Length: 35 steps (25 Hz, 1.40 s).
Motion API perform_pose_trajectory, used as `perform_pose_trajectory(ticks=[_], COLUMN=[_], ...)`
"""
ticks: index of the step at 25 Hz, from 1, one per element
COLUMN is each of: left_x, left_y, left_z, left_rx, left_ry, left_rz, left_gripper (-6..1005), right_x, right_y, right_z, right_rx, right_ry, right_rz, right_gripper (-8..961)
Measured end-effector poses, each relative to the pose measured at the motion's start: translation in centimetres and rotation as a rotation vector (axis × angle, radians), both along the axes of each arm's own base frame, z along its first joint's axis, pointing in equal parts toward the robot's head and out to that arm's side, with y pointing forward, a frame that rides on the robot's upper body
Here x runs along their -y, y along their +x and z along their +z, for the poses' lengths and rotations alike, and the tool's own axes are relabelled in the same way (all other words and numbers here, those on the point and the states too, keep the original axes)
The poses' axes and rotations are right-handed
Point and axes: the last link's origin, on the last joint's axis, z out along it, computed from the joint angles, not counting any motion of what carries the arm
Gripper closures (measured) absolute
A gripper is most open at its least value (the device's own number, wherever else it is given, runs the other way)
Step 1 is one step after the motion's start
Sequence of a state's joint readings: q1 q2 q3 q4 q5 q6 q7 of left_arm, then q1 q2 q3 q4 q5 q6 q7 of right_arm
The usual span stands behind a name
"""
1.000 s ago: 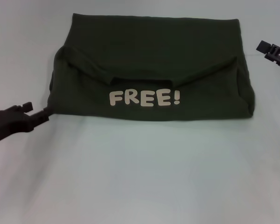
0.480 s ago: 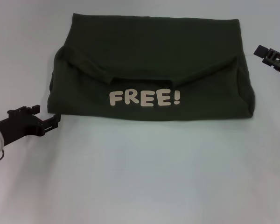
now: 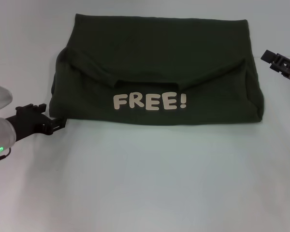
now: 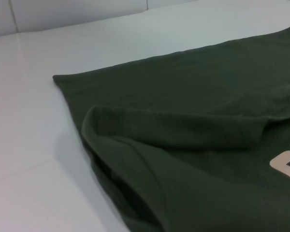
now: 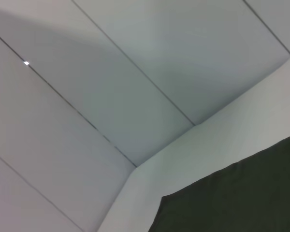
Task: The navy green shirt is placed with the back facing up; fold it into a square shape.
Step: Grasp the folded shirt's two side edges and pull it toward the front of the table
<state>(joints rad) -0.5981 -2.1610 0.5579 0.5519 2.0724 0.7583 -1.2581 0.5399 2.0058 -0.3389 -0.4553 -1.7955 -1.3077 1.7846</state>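
The navy green shirt point(image 3: 154, 63) lies on the white table, folded into a wide band with its near part turned up, so a cream "FREE!" print point(image 3: 150, 101) shows. Both sleeves are tucked in as diagonal folds. My left gripper point(image 3: 59, 123) sits low at the shirt's near left corner, right by the fabric edge. The left wrist view looks across that corner, showing the shirt point(image 4: 208, 96) and a folded sleeve ridge. My right gripper point(image 3: 269, 55) hovers just off the shirt's far right edge, apart from it. One corner of the shirt point(image 5: 241, 193) shows in the right wrist view.
The white table point(image 3: 159, 183) stretches wide in front of the shirt and to both sides. A white wall with thin seams point(image 5: 111, 96) rises behind the table.
My left arm has swung in from the left, its pale wrist now in view, and the gripper has slid a little right along the near hem. My right gripper has stayed nearly in place beside the shirt.
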Motion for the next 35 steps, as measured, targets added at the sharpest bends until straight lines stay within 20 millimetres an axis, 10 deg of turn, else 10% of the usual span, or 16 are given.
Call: perform_pose_trajectory(ticks=[35], left_x=[-0.8], left_y=[0.5], left_z=[-0.1], left_rx=[0.045], left_ry=[0.002], left_rz=[0.061], left_gripper=[291], right_x=[-0.4], right_y=[-0.1], right_z=[0.1], right_rx=[0.025], right_ry=[0.08], right_rz=[0.013], right_gripper=[205])
